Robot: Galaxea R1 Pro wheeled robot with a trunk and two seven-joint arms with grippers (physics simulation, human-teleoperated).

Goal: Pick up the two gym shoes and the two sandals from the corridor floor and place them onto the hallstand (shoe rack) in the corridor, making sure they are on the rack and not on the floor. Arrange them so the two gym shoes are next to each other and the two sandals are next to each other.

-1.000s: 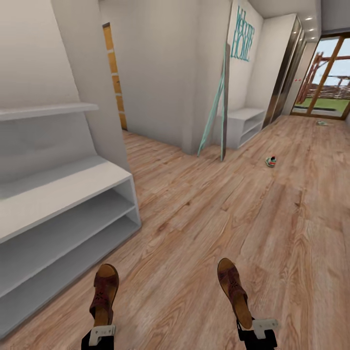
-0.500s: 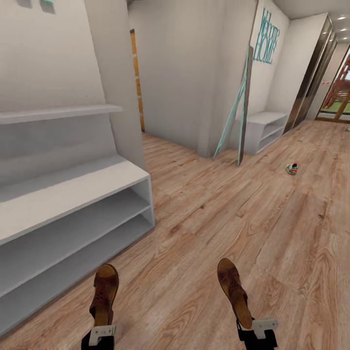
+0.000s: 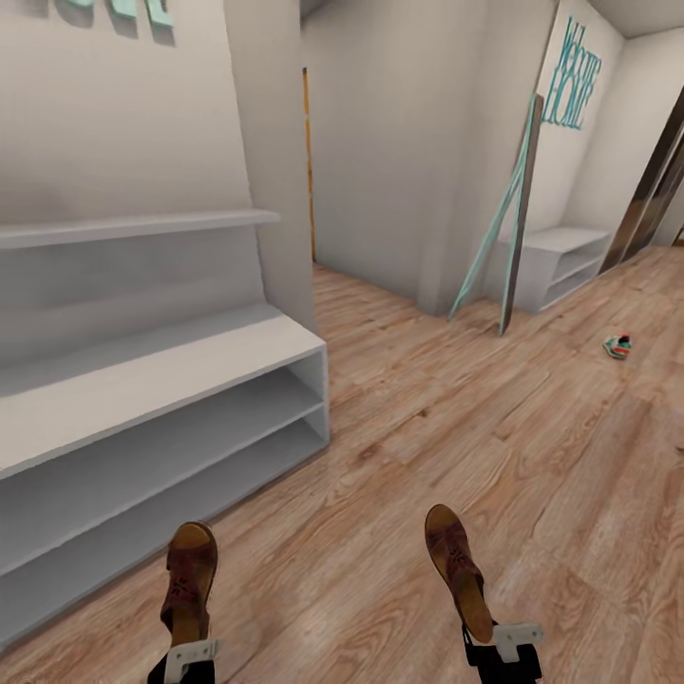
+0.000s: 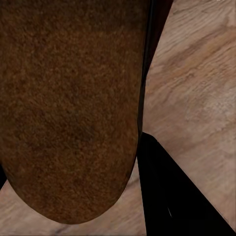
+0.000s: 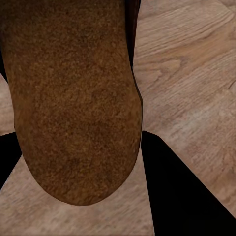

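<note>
each gripper held one flat dark-brown sandal above the light wood-plank floor (image 3: 427, 418): left gripper (image 3: 185, 655) one (image 3: 188, 579), right gripper (image 3: 494, 651) the other (image 3: 458, 570). the low white shoe rack (image 3: 171, 380) stood left (a gym shoe (image 3: 617, 346), probably, lay well off).

two sandals (image 3: 188, 579) (image 3: 458, 568), one gym shoe (image 3: 617, 347), two hallstands (image 3: 142, 375) (image 3: 560, 261)

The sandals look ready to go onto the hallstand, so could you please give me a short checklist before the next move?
1. Left gripper holds a sandal: ok.
2. Right gripper holds the other sandal: ok.
3. Hallstand bench top bare where visible: ok.
4. Hallstand within reach: cannot tell.
5. Gym shoes off the corridor floor: not ok, one gym shoe lies far ahead.
</note>
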